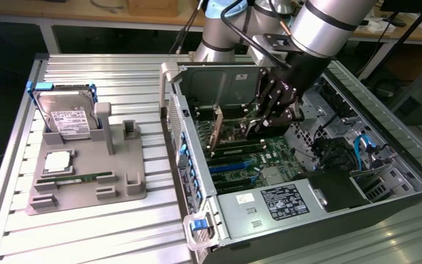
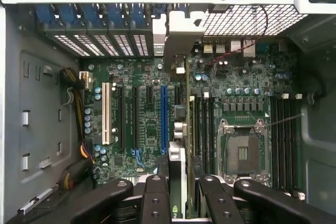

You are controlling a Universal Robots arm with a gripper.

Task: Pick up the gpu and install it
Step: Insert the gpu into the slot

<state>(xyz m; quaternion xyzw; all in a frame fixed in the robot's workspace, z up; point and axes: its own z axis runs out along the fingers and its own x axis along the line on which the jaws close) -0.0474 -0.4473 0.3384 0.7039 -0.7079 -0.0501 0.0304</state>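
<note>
Here: slotted aluminium table [image 1: 86, 231], wooden benches [image 1: 86, 11] at far side. Open computer case [image 1: 328, 234] on exterior view's right. Hard drive [image 1: 68, 118] label, power-supply sticker [image 1: 284, 201]: print unreadable. gpu [image 2: 187, 129] inside case, on edge over motherboard [image 2: 142, 124], long axis toward slot wall, bracket end to exterior view's left. Gripper [image 2: 182, 184] jaws pinching gpu.

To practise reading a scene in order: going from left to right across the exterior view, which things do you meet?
hard drive → grey holder post → blue latch on the case edge → gripper → blue cables
</note>
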